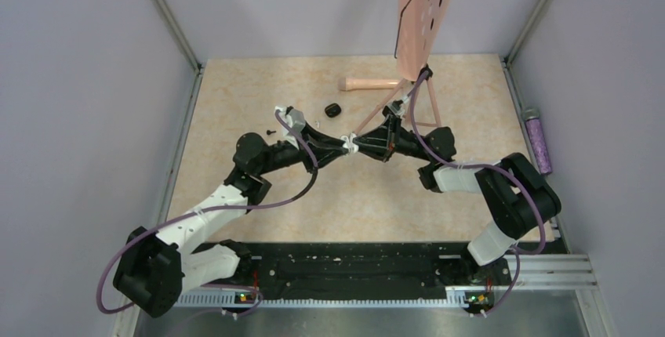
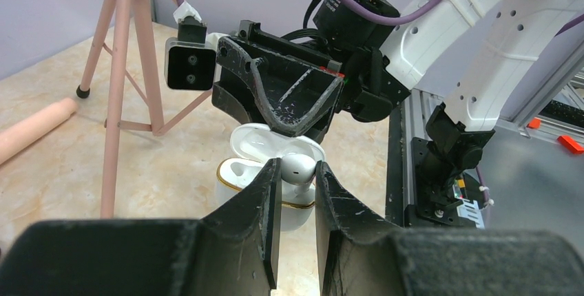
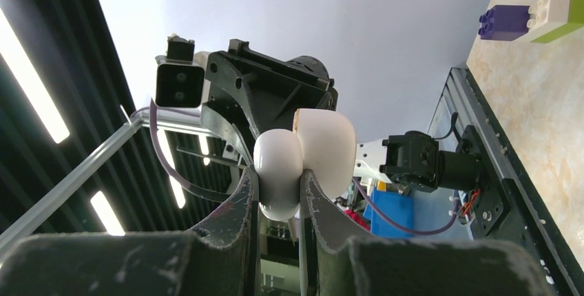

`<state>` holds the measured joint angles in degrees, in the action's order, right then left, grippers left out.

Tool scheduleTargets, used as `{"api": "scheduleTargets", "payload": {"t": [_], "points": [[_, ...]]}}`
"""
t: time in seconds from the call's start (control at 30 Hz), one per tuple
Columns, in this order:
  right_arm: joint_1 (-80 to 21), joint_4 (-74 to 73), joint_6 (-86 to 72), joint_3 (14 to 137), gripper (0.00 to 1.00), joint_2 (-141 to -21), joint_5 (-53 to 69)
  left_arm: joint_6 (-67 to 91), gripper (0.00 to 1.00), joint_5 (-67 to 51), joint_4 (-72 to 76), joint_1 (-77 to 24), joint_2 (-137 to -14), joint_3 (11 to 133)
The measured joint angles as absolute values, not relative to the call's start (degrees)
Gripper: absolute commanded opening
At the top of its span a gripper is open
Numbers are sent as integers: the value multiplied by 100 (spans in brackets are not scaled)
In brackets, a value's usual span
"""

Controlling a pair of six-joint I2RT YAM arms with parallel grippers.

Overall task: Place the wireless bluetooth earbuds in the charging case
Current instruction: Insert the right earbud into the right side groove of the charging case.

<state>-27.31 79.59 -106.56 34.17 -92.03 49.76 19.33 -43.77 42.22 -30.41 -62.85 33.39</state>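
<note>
A white earbud (image 2: 297, 165) is pinched between the fingers of my left gripper (image 2: 297, 172). Its stem points down into the open white charging case (image 2: 237, 175), which has a gold rim and its lid (image 2: 258, 141) tipped back. The case's left socket looks hollow. My right gripper (image 3: 277, 175) is shut on the case's lid, with the rounded case body beside it. In the top view both grippers, left (image 1: 345, 143) and right (image 1: 359, 146), meet tip to tip above mid-table.
A pink tripod (image 1: 413, 90) carrying a pink board stands at the back right, with a pink cylinder (image 1: 368, 84) lying beside it. A small black object (image 1: 332, 109) and a tiny black speck (image 1: 270, 132) lie behind the left arm. A purple-and-green block (image 3: 527, 20) rests on the table.
</note>
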Motion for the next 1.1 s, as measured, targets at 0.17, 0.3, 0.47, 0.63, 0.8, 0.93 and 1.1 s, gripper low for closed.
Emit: {"api": "scheduleTargets", "payload": {"t": [0.17,0.3,0.47,0.63,0.8,0.93,1.1], "points": [[-2731,7972,-10661,3417,0,-9203,4960,1925,19,-4388,4060,-3041,-6285,3428],[-2729,7977,-10661,3417,0,-9203,4950,1909,35,-4388,3885,-3044,-6285,3511],[-2724,7975,-10661,3415,0,-9209,4930,1802,50,-4388,3656,-3044,-6272,3603],[-2724,7985,-10661,3415,0,-9227,4921,1721,63,-4383,3433,-3044,-6208,3664],[-2724,8007,-10654,3413,0,-9231,4919,1673,75,-4331,3288,-3044,-6093,3667],[-2724,7959,-10527,3413,0,-9229,4919,1662,87,-4191,2939,-3044,-5953,3778],[-2724,7544,-10173,3409,0,-9126,4923,1649,88,-3809,2392,-3044,-5688,4141]]}}
